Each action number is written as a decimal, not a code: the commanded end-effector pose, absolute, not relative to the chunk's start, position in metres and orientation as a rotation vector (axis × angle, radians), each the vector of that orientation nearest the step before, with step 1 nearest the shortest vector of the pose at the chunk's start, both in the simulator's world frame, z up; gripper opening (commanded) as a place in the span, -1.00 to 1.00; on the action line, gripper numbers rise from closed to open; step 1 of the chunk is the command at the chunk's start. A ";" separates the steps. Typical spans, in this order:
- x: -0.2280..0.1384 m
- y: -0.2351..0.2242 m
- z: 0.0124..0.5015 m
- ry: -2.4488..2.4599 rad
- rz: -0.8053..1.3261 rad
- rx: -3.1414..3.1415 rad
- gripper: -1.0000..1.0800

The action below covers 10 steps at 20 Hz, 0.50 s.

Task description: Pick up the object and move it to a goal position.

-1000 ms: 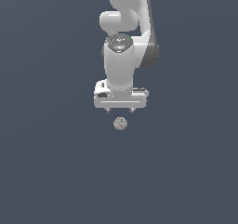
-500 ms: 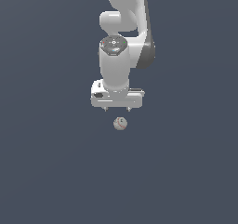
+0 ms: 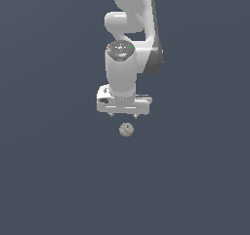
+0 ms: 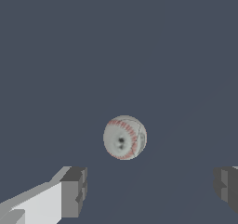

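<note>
1. One baseball point(image 3: 126, 129) on the dark grey surface point(image 3: 49, 180), at rest just under and slightly toward the near side of the tool point(image 3: 123, 115) in the exterior view; red stitching visible, nothing else on the surface.
2. Tool fingers spread wide apart, nothing between them. In the wrist view, one pad point(image 4: 74, 190) and the opposite pad point(image 4: 228, 187) seen well to either side, with the baseball point(image 4: 124, 137) beyond them, off the line joining the pads and nearer the first pad's side.
3. Compared with a second ago: wrist lower over the baseball and shifted a little toward the exterior view's left. Baseball position unchanged over the same interval; no contact made.
4. Reading of the change: descent toward the grasp under way, approach phase only. Pick-up not yet done, transport to the goal not begun. No goal marker visible in either view.
5. Next move, as a judgement: small correction to bring the baseball onto the mid-line between the pads, then further descent until the pads flank its widest part, then closure.
6. Risk noted: round body, free to roll; off-centre closure or a glancing pad likely to push it away rather than hold it.
</note>
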State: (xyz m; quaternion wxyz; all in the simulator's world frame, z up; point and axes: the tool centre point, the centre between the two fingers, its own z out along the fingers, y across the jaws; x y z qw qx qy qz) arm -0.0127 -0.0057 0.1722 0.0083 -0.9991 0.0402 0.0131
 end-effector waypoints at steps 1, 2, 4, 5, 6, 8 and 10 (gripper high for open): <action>-0.013 -0.005 0.167 0.169 0.039 -3.121 0.92; -0.013 -0.004 0.165 0.191 0.038 -3.120 0.92; -0.014 -0.003 0.159 0.240 0.036 -3.118 0.92; -0.014 -0.002 0.156 0.268 0.034 -3.116 0.92; -0.014 -0.002 0.153 0.298 0.033 -3.114 0.92; -0.015 0.000 0.145 0.364 0.029 -3.108 0.92; -0.016 0.001 0.137 0.437 0.025 -3.101 0.92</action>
